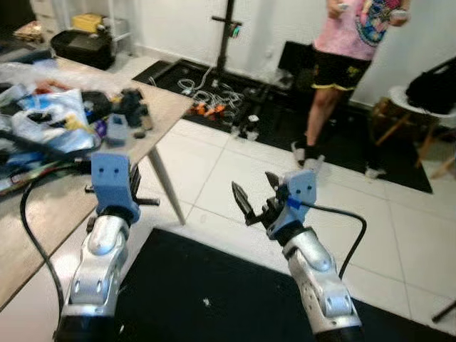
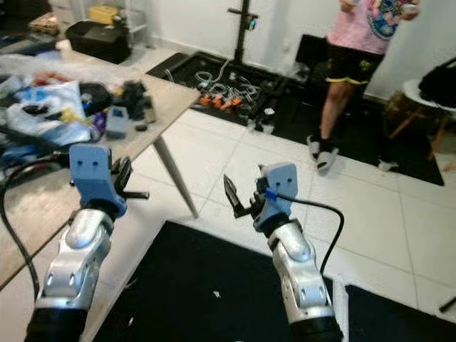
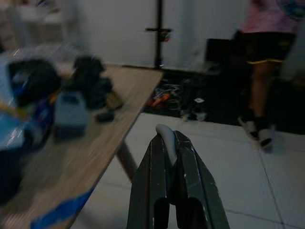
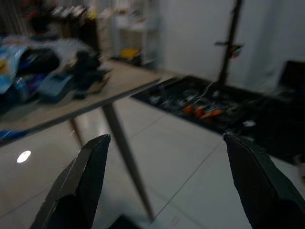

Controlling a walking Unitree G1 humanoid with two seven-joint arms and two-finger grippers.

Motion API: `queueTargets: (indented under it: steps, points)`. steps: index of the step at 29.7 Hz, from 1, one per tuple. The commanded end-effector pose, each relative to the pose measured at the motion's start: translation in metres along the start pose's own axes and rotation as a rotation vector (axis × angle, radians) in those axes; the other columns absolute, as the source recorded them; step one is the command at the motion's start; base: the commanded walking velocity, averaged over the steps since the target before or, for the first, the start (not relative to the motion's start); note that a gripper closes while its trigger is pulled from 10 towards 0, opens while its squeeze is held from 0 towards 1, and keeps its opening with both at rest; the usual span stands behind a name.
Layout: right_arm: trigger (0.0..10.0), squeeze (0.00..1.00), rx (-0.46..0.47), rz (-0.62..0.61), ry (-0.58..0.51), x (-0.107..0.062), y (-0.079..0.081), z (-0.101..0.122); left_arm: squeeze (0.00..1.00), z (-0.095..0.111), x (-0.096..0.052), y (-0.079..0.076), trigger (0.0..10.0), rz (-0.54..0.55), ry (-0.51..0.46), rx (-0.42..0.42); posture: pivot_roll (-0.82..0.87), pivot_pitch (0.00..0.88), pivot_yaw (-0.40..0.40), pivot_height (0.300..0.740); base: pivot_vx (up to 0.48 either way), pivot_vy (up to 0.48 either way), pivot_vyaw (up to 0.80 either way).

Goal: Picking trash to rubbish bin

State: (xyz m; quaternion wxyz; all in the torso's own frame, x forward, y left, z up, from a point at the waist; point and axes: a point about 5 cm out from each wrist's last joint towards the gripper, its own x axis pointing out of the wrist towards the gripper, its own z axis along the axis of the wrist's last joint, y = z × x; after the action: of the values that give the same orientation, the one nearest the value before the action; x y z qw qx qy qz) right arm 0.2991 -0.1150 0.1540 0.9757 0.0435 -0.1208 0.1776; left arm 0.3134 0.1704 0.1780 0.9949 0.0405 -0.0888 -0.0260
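My left gripper (image 1: 140, 191) is held up beside the edge of the wooden table (image 1: 43, 214) with its fingers shut; a small pale sliver (image 3: 165, 138) shows at their tips, and I cannot tell what it is. The right gripper (image 1: 255, 188) is raised over the white tiled floor, open wide with nothing between its fingers (image 4: 78, 183). Litter covers the table: crumpled plastic bags (image 1: 50, 121), a small grey box (image 1: 117, 130) and dark items (image 1: 132, 103).
A person in a pink top and black shorts (image 1: 345, 43) stands at the back right. A black stand (image 1: 228, 32) rises over tangled cables (image 1: 214, 92). A black mat (image 1: 214, 292) lies under my arms. A white chair (image 1: 420, 103) with a black bag stands far right.
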Motion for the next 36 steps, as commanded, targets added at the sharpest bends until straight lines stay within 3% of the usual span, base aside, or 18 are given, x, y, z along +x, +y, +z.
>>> queueTargets:
  steps: [1, 11, 27, 36]
  points:
    - [10.0, 0.00, 0.011, -0.041, 0.014, -0.007, -0.003, -0.007, 0.00, -0.007, 0.000, 0.004, 10.0, -0.017, 0.044, 0.025, 0.02, 0.072, 0.021, 0.740, 0.000, 0.000, -0.58]
    - [10.0, 0.00, 0.005, -0.088, 0.021, -0.016, -0.009, -0.014, 0.00, -0.008, 0.008, -0.001, 10.0, -0.070, 0.047, 0.042, 0.02, 0.073, 0.055, 0.740, 0.000, 0.000, -0.58]
    - [10.0, 0.00, -0.005, -0.123, 0.010, -0.018, -0.010, -0.015, 0.00, -0.010, 0.014, -0.005, 10.0, -0.110, 0.052, 0.037, 0.01, 0.074, 0.112, 0.740, 0.000, 0.000, -0.58]
    - [10.0, 0.00, -0.006, -0.134, 0.038, -0.023, -0.015, -0.022, 0.00, -0.022, 0.004, 0.004, 10.0, -0.085, 0.026, -0.062, 0.00, 0.079, 0.093, 0.740, 0.000, 0.000, -0.58]
